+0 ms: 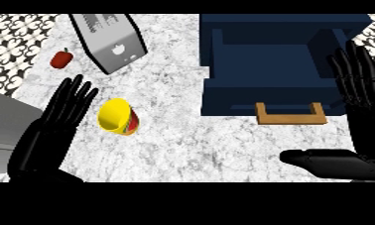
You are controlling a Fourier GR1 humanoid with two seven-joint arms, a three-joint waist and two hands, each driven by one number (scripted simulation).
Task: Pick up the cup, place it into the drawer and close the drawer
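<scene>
Now, cup (118, 116): a yellow cup with a red and green band low on its side, standing on the marble counter (183, 135) in the left half of the view.
Cup axis: its long axis runs close to the line of sight, so the yellow mouth faces up toward the camera and slightly to the upper left; the banded base shows at the lower right of the rim.
Cup contact: nothing holds it; the left fingertips lie just beside its upper left, and whether they touch cannot be told.
Left hand (51, 130): black, released, fingers straight and spread, pointing up and to the right, next to the cup on its left side.
Drawer (275, 73): dark blue, pulled open, right of the cup and well apart from it; its hollow faces up and its front panel faces the lower edge.
Drawer handle (290, 113): a tan wooden U-shaped bar on the front panel, sticking out toward the viewer.
Right hand (355, 95): black, released, fingers straight and upright at the right edge, over the drawer's right side; the thumb reaches left along the bottom of the view.
Box (110, 40): silver-grey, with an apple mark, lying at a slant above the cup.
Red pepper (61, 59): small, left of the box, near the counter's edge.
Patterned floor (22, 45): black and white tiles at upper left.
</scene>
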